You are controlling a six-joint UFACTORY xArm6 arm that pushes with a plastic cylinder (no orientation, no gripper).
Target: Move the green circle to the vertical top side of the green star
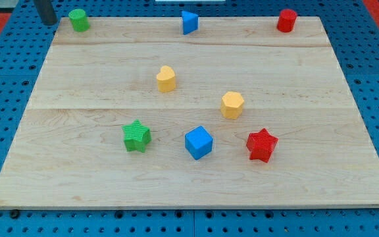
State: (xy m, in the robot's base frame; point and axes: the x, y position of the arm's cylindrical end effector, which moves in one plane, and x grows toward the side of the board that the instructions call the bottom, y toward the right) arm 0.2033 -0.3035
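Observation:
The green circle [79, 20] stands at the board's top left corner. The green star [136, 136] lies in the lower left part of the board, far below the circle and to its right. My tip [47, 22] is the lower end of a dark rod at the view's top left, just left of the green circle with a small gap between them, at the board's edge.
A blue triangle-like block [189, 22] and a red cylinder [286, 20] stand along the top edge. A yellow heart-like block [166, 79], a yellow hexagon [232, 105], a blue cube [199, 142] and a red star [262, 145] lie mid-board. The wooden board [77, 184] rests on blue pegboard.

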